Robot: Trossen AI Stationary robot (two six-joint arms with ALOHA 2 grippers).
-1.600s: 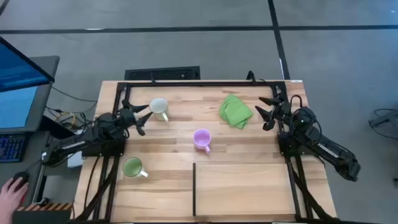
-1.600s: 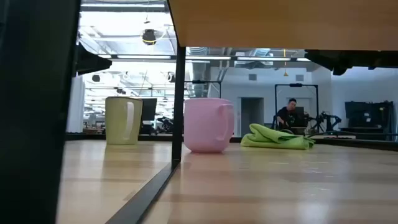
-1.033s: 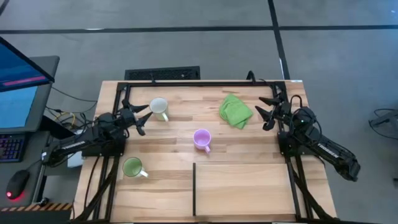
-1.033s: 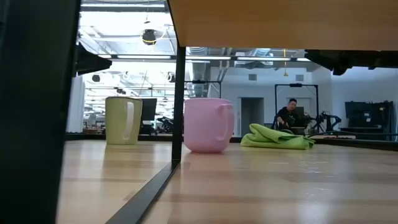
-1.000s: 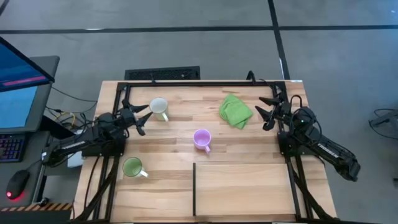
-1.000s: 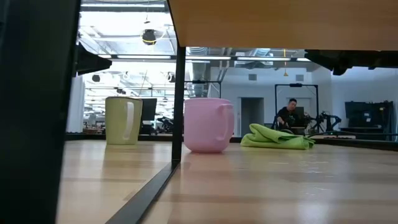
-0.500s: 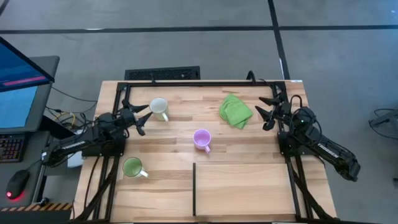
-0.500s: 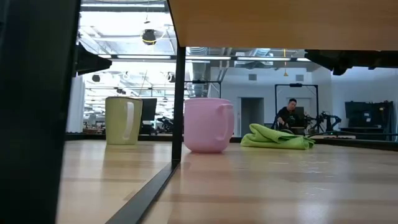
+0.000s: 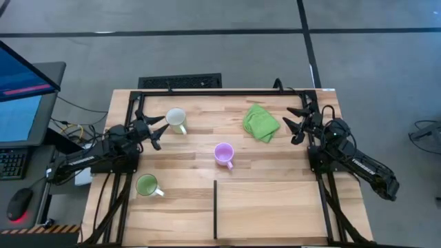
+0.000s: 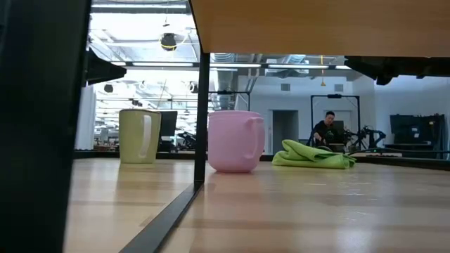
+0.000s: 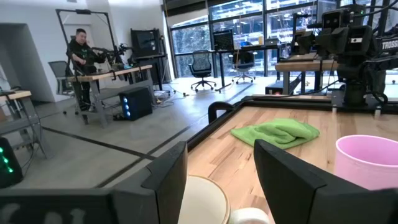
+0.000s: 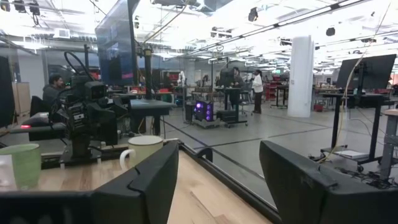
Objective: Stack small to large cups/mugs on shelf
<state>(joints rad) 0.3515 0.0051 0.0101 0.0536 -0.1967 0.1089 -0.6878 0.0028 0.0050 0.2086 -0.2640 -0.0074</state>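
Bare shelf (image 9: 269, 210) beside black strip (image 9: 215, 209)

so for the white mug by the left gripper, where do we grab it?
Probably the rim wall, from above. The white mug stands upright with its mouth open and its handle toward the table's front. The left gripper, open, sits just beside it: one finger inside the mouth and one outside, on the side away from the handle, looks simplest.
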